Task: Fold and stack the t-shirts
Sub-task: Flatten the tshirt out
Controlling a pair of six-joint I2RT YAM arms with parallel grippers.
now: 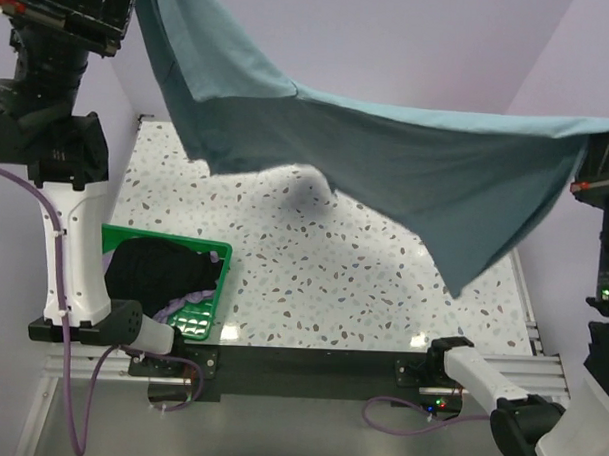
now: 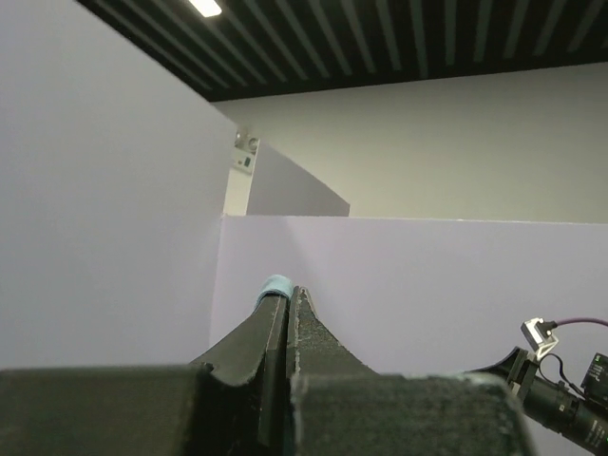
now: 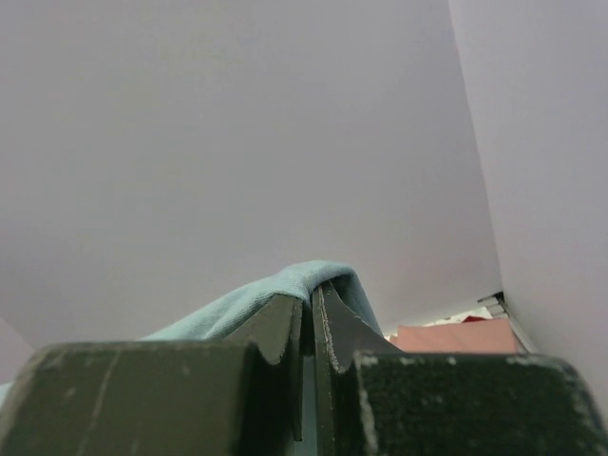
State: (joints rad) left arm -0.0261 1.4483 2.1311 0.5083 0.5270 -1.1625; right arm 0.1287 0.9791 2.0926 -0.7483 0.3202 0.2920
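Near left on speckled terrazzo desk (image 1: 313,278): green mesh basket (image 1: 210,307) holding bunched black shirt (image 1: 163,268) and ruffled lavender shirt (image 1: 194,302). Above desk, soft matte grey-blue t-shirt (image 1: 407,162) stretched in a sagging sheet. Left gripper (image 2: 285,296) and right gripper (image 3: 312,302) raised high, each clamped on a cloth edge.

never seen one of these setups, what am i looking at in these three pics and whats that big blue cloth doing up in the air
It is a two-armed robot at a speckled table. The wide picture comes from a fixed camera above and behind the arms; the other two come from cameras on each wrist, looking along that arm's claw. The cloth is a grey-blue t-shirt, held stretched above the table between the left claw and right claw, each shut on an edge. On the table sits a green basket holding a black garment and a lavender one.
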